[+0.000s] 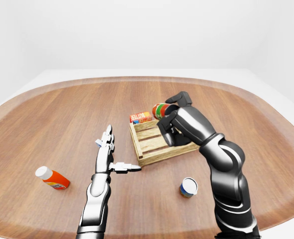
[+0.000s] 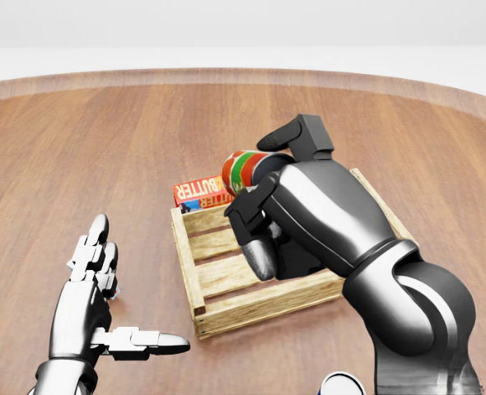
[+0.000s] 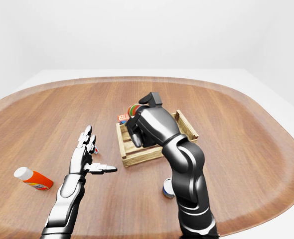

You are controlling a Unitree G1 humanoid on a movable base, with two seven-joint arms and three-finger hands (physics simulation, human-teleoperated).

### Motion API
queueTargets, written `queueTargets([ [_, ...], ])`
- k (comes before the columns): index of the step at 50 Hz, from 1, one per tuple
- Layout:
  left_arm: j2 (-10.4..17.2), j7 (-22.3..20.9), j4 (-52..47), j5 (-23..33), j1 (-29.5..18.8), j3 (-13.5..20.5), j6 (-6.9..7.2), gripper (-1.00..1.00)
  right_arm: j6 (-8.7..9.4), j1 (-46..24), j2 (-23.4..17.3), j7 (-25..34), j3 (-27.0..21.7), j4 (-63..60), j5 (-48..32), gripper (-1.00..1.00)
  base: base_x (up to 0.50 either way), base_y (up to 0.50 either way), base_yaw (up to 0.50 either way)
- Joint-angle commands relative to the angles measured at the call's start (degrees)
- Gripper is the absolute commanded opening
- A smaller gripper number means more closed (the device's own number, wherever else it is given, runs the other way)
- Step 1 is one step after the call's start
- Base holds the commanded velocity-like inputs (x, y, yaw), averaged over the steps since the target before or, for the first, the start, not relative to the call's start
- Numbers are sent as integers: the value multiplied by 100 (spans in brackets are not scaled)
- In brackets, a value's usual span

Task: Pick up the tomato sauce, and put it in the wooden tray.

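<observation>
The tomato sauce (image 2: 243, 170) is a red and green can. My right hand (image 2: 264, 197) is shut on it and holds it tilted, high above the table, nearer to me than the wooden tray (image 2: 226, 300). The tray is a slatted wooden crate near the middle of the table, and my right forearm hides most of its inside. My left hand (image 2: 136, 288) is open and empty, with fingers stretched out and thumb pointing right. It hovers over the table to the left of the tray, apart from it.
A red butter box (image 2: 200, 193) lies against the tray's upper left edge. An orange bottle (image 1: 52, 178) with a white cap lies at the lower left. A small blue and white can (image 1: 189, 187) stands below the tray, beside my right arm. The round wooden table (image 1: 62, 109) stretches all around.
</observation>
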Motion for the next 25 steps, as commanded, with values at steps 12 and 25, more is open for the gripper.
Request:
queueTargets([
  [12, -1, 4, 19, 9, -6, -4, -15, 100, 0, -2898, -1042, -950, -930, 4852, 1235, -100, 0, 0, 0],
  [25, -1, 0, 10, -3, -1, -1, -12, 100, -1000, -4610, -1299, -1989, -796, 9140, 1469, -100, 0, 0, 0],
])
